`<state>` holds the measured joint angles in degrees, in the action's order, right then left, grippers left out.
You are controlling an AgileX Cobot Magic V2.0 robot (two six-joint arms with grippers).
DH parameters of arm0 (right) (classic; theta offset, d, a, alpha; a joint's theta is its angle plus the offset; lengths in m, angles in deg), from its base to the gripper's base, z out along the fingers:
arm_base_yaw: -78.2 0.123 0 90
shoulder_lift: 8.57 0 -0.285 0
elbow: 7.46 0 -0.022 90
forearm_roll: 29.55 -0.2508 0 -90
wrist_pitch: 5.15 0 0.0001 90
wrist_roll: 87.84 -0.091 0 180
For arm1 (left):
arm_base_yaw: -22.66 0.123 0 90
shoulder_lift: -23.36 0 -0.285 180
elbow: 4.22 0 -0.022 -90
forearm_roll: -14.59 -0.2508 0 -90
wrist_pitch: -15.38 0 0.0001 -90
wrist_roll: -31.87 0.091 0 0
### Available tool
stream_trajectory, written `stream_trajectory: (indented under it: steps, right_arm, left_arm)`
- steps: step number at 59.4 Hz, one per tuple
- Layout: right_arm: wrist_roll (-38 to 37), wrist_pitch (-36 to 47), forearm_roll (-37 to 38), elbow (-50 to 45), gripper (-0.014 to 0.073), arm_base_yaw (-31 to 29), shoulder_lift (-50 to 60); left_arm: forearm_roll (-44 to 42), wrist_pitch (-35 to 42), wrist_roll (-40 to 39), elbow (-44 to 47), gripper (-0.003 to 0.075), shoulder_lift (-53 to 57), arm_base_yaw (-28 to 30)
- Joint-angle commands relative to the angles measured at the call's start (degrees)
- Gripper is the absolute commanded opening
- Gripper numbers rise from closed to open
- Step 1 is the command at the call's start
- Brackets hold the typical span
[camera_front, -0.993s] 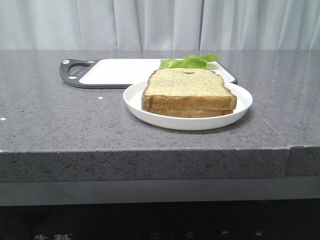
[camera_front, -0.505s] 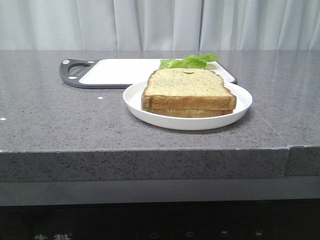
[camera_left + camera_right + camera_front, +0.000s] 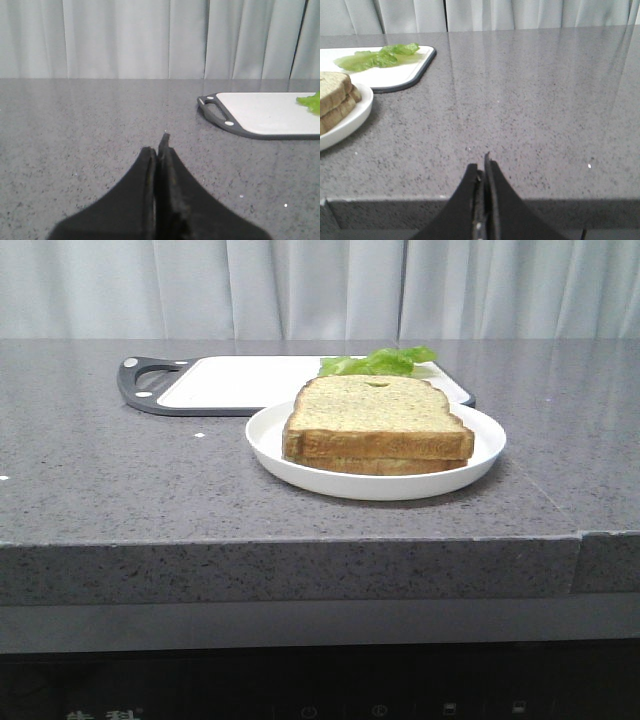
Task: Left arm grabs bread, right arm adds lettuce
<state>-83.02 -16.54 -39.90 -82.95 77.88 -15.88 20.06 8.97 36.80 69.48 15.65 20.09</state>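
On the grey bench (image 3: 120, 480), a white cutting board (image 3: 240, 380) with a dark rim and handle is seen at the left rear, and the lettuce (image 3: 380, 362) lies on its right end. Just in front, a white plate (image 3: 270, 440) carries the bread (image 3: 375, 415), stacked on a second slice (image 3: 385, 466). The left pincer (image 3: 159, 150) is clenched, empty, over bare bench. The right pincer (image 3: 484, 167) is likewise clenched on nothing at the bench's front edge.

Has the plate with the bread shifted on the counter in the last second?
No. The plate sits in the same spot in front of the cutting board, bread stacked on it as before.
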Motion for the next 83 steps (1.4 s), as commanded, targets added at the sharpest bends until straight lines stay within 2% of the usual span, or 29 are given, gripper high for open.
stream_trajectory:
  steps: [1,8,17,24,27,30,33,40,42,45,53,63,75,83]
  right_arm:
    - [0.1,1.7,0.8,7.4,-0.0060,-0.3,-0.1]
    - [0.6,-2.6,0.9,16.7,-0.0060,-0.3,-5.9]
    - [0.7,-3.3,0.9,24.7,-0.0060,-0.3,-16.0]
    - [0.7,-3.2,0.9,27.8,-0.0060,-0.3,-20.1]
    - [0.7,-3.2,0.9,28.1,-0.0046,-0.3,-20.3]
    - [0.7,-3.2,0.9,28.1,-0.0002,-0.3,-20.3]
    - [0.7,-3.4,0.9,28.1,0.0083,-0.3,-20.3]
    - [0.7,-3.5,0.9,28.1,0.0315,-0.3,-20.3]
    - [0.7,-3.5,0.9,28.1,0.0368,-0.3,-20.3]
    - [0.7,-3.5,0.9,28.1,0.0418,-0.3,-20.3]
    - [0.7,-3.5,0.9,28.1,0.0432,-0.3,-20.3]
    - [0.7,-3.5,0.9,28.1,0.0432,-0.3,-20.3]
    - [0.7,-3.5,0.9,28.1,0.0432,-0.3,-20.3]
    - [0.7,-3.5,0.9,28.1,0.0432,-0.3,-20.3]
  left_arm:
    - [0.5,-1.9,-0.5,-8.6,-0.0021,-3.3,0.2]
    - [0.5,-10.2,-0.5,-18.0,-0.0021,-12.8,0.2]
    - [0.5,-10.6,-0.5,-25.6,-0.0021,-24.8,0.2]
    - [0.5,-10.7,-0.5,-28.1,-0.0017,-28.7,0.2]
    - [0.5,-10.7,-0.5,-28.3,0.0008,-29.0,0.2]
    - [0.5,-10.7,-0.5,-28.3,0.0074,-29.0,0.2]
    - [0.5,-10.7,-0.5,-28.3,0.0178,-29.0,0.2]
    - [0.5,-10.7,-0.5,-28.3,0.0508,-29.0,0.2]
    - [0.5,-10.7,-0.5,-28.3,0.0565,-29.0,0.2]
    - [0.5,-10.7,-0.5,-28.3,0.0603,-29.0,0.2]
    - [6.2,-11.3,-0.5,-28.4,0.0602,-29.2,0.2]
    - [13.8,-19.8,0.1,-34.6,0.0599,-36.7,-1.5]
    - [15.6,-27.1,0.1,-46.7,0.0599,-52.8,-11.2]
    - [15.6,-27.0,0.1,-53.7,0.0599,-63.1,-19.7]
